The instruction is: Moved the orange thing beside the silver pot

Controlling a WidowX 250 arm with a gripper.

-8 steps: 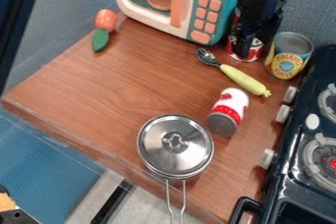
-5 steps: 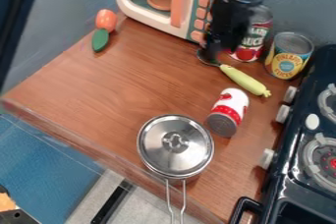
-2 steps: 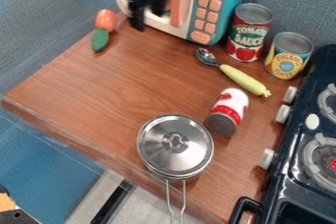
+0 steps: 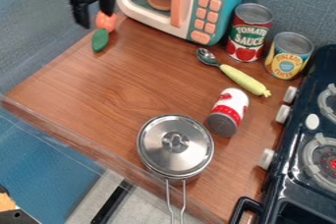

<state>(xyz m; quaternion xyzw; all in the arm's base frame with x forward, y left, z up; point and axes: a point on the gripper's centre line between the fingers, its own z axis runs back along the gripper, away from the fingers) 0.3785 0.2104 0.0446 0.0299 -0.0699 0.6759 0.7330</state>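
Orange toy (image 4: 105,22): at the worktop's (image 4: 141,80) upper-left edge, beside the toy microwave (image 4: 225,3). Gripper (image 4: 95,15): spread wide, empty, at the toy. Current step: pre-grasp alignment. Next: centre, lower, close; then transfer beside the silver pot (image 4: 175,144)

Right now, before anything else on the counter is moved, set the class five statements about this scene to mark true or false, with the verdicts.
1. The silver pot has a lid on. True.
2. The orange thing is beside the silver pot. False: the orange thing is in the far left part of the counter, next to a green thing.
3. The red-and-white can lies on its side. True.
4. The gripper hangs over the stove. False: the gripper is open near the orange thing.
5. The spoon has a yellow handle. True.
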